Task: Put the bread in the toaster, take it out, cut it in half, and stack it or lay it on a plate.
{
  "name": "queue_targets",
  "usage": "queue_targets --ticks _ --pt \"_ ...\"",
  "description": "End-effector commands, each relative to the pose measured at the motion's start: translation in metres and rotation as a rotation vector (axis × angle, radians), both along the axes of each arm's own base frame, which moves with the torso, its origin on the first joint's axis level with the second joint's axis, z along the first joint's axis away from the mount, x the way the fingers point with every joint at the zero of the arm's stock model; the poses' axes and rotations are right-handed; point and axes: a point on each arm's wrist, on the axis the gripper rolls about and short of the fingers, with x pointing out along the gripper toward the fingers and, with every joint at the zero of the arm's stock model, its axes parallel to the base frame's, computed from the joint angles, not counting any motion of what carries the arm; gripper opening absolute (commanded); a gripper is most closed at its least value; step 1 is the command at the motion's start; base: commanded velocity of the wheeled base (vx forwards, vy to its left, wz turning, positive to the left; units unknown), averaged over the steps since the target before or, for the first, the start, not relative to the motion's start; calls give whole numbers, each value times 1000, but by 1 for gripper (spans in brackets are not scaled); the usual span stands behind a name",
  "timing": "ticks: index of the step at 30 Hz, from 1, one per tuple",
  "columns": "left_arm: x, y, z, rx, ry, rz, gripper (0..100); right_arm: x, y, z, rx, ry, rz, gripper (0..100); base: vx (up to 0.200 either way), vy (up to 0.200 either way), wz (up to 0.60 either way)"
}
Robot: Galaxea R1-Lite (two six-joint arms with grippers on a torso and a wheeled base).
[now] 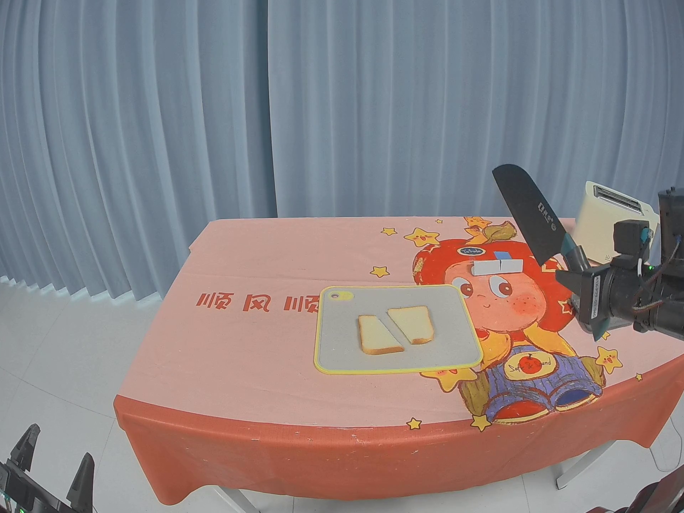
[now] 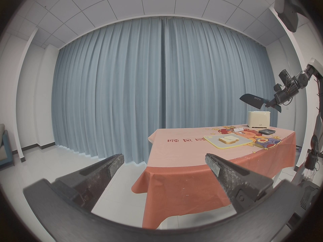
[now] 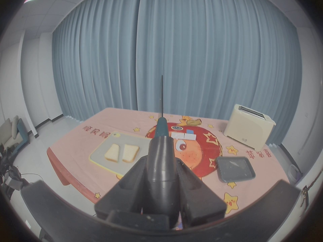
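Two light, soft, crumbly toasted bread halves [image 1: 395,329] lie on a grey yellow-rimmed cutting board [image 1: 342,350] mid-surface, best pinched gently by the crusts. The right tool [image 1: 578,273] clamps a black-bladed knife [image 1: 531,208]; the left tool [image 1: 57,452] gapes wide.

Matte black left gripper [image 2: 164,158] with wedge-shaped fingers [image 2: 235,178], scuffed and speckled grey, one round screw hole. Blocky black right gripper [image 1: 578,271]; teal plug [image 1: 645,236], thin black cables [image 1: 667,259].
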Motion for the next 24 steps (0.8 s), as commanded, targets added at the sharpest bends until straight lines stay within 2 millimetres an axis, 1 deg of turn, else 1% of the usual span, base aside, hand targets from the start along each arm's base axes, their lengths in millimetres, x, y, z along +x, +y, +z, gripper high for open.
queue_targets --ticks 1,5,6,7,12,15,20,24 --pt "2 0 -5 0 25 0 100 21 -7 2 -15 4 -40 0 0 0 0" --pt "2 0 -5 -1 23 0 100 29 -19 0 17 14 -37 0 0 0 0" --pt "2 0 -5 -1 25 0 100 38 -24 -7 25 48 -29 0 0 0 0" --pt "2 0 -5 0 23 0 100 40 -27 -9 25 58 -32 0 0 0 0" --pt "2 0 -5 0 23 0 100 47 -35 -11 23 66 -72 0 0 0 0" --pt "2 0 -5 0 23 0 100 52 -36 -12 28 73 -78 0 0 0 0" --pt "2 0 -5 0 25 0 100 60 -34 -23 21 111 -76 0 0 0 0" --pt "2 0 -5 0 23 0 100 71 -32 -32 20 106 -82 0 0 0 0"
